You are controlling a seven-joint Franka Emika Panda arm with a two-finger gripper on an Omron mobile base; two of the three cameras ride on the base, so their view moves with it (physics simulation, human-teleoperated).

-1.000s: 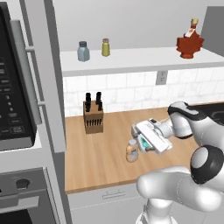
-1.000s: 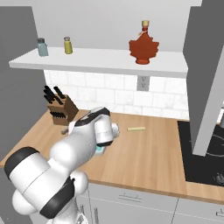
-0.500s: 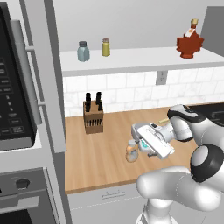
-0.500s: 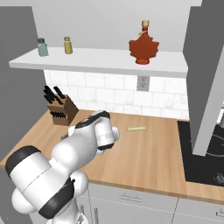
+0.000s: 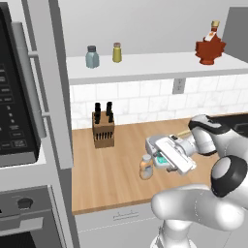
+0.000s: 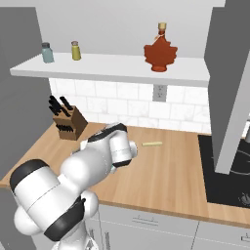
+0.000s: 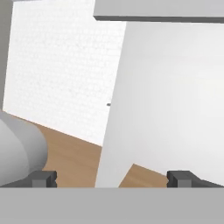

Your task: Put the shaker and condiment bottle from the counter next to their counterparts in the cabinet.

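The condiment bottle (image 5: 146,167), orange-tan with a pale top, stands upright on the wooden counter (image 5: 111,169). My gripper (image 5: 156,159) lies level just right of it, jaws open and holding nothing. Its two dark fingertips (image 7: 43,178) stand wide apart around the gripper (image 7: 113,178) in the hand view. On the cabinet shelf (image 5: 155,65), the olive-yellow shaker (image 5: 116,52) stands beside the grey-green shaker (image 5: 92,56). The red maple-leaf bottle (image 5: 210,46) stands further right. The right base view shows the shaker (image 6: 75,50), its grey-green counterpart (image 6: 47,52) and the maple-leaf bottle (image 6: 159,49); my arm hides the condiment bottle there.
A knife block (image 5: 103,127) stands at the back of the counter, left of the bottle. A small yellowish stick (image 6: 152,143) lies near the backsplash. The black stove top (image 6: 229,171) is to the right, and the tall oven unit (image 5: 24,121) walls off the left.
The hand has sunk slightly toward the counter beside the condiment bottle. The jaws stayed open and nothing else moved.
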